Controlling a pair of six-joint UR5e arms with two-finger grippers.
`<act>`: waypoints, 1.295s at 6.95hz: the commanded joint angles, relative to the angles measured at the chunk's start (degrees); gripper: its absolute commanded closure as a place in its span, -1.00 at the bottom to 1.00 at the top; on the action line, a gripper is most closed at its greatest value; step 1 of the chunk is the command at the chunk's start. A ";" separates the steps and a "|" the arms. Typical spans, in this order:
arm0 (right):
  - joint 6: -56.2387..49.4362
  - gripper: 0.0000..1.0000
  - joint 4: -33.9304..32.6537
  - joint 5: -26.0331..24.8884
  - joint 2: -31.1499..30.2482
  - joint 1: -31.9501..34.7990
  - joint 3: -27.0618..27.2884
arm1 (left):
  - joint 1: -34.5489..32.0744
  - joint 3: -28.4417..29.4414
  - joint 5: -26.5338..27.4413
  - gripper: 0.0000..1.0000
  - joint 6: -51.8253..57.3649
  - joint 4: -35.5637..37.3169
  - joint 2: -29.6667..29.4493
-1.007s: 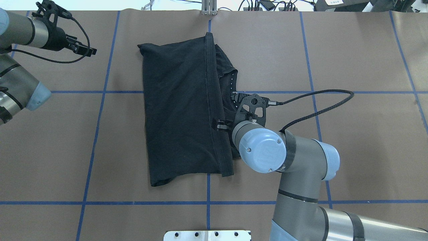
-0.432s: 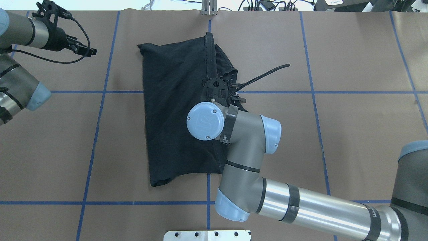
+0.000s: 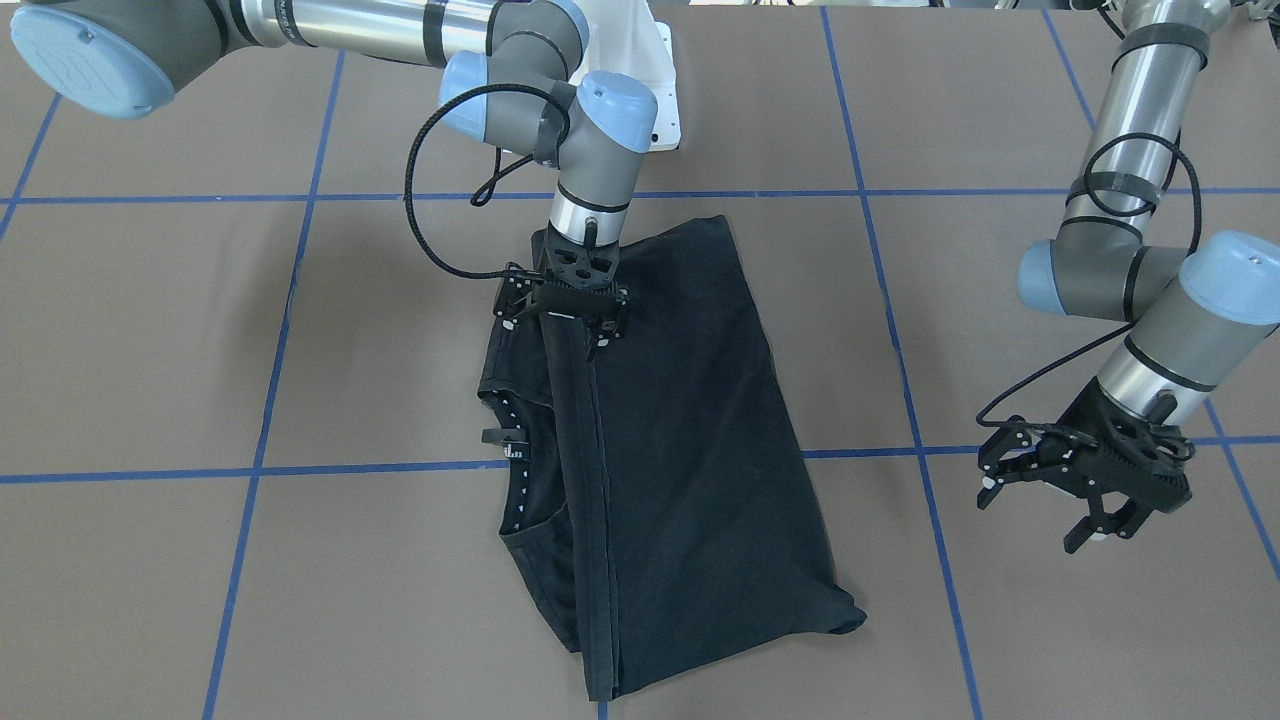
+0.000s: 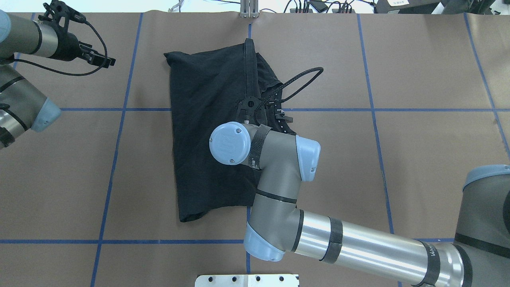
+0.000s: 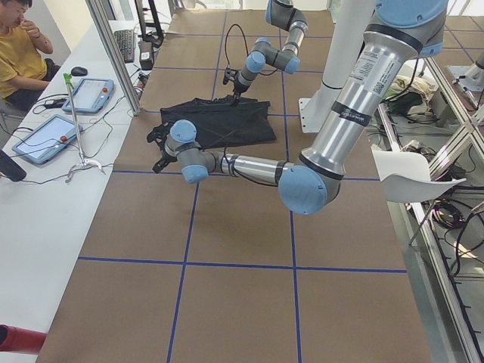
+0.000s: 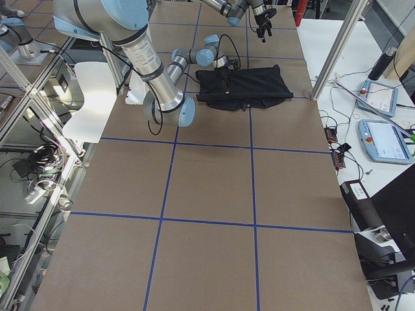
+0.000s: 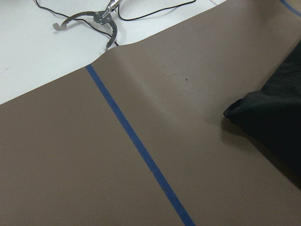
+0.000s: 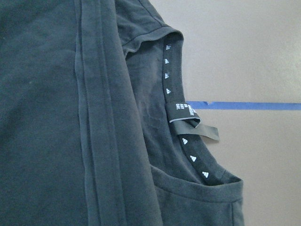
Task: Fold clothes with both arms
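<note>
The black T-shirt lies folded lengthwise on the brown-covered table, about midway between the table's left and right ends and a little nearer the edge away from the robot than the robot's own edge. It makes a long, slightly slanted rectangle with one doubled hem running along its length. On the robot's right of that hem a narrower strip of shirt shows, with the collar and its row of small white marks. A small label sticks out from the collar over a blue tape line. The right gripper hangs at a slant over the shirt above the hem, at the half of the shirt nearer the robot. Its fingers are spread apart and grasp nothing. From the front-facing view I cannot tell whether the tips touch the cloth. The right wrist camera looks straight down on the hem and collar, and no finger shows in it. The left gripper is over bare table toward the far corner at the robot's left, well apart from the shirt. Its fingers are also apart and empty. In the left wrist view only one rounded corner of the shirt shows at the picture's right edge.
</note>
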 commanded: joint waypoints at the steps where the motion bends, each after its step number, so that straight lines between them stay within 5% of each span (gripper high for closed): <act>1: -1.34 -0.99 -0.65 0.25 4.58 -0.69 -5.58 | 0.09 0.12 0.00 -1.00 0.03 0.00 -0.08; 9: -14.86 -0.69 -8.55 0.17 4.77 -3.41 -5.26 | 0.09 0.47 0.00 -1.00 0.11 0.00 0.00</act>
